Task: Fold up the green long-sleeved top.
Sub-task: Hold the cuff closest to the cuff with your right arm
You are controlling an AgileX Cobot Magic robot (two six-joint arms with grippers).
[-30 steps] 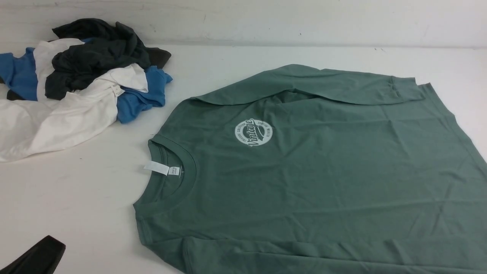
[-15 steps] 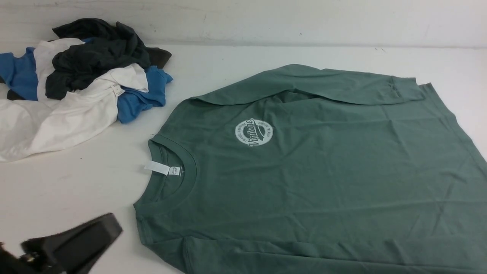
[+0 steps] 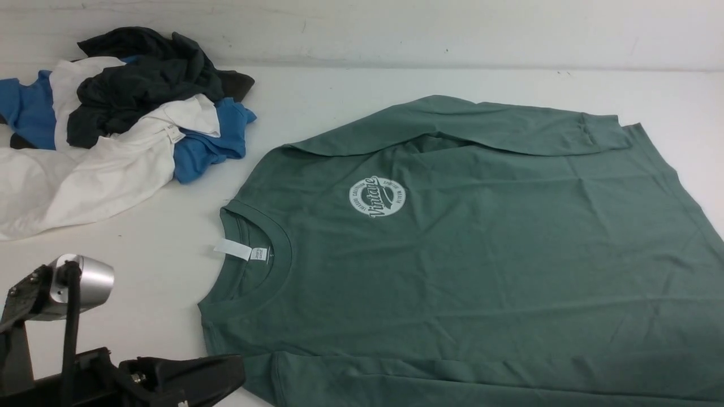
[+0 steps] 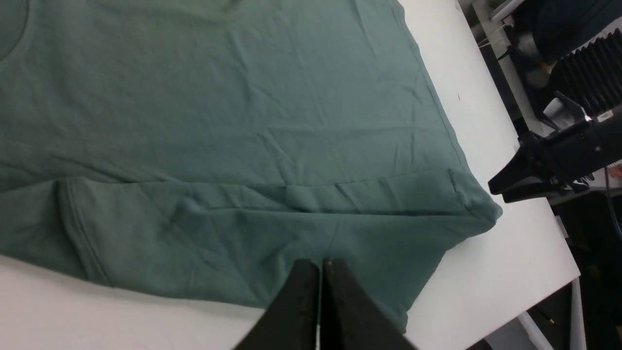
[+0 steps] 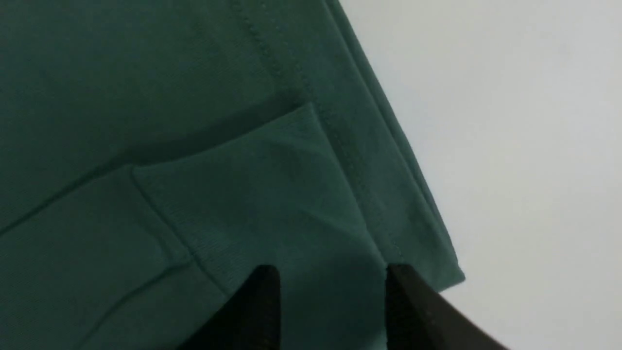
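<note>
You're poising the right gripper [image 5: 330,270], jaws parted, above the green long-sleeved top [image 3: 481,254] at its cuff [image 5: 233,214], probably to pinch it, left gripper [image 4: 320,265] closed empty.

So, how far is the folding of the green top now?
Done: both sleeves of the green top lie folded in over its body. In hand: the left gripper, fingers shut, and the right gripper, fingers open, hang over its near side; neither visibly holds cloth. Left: folding the body, which lies flat at full length.
</note>
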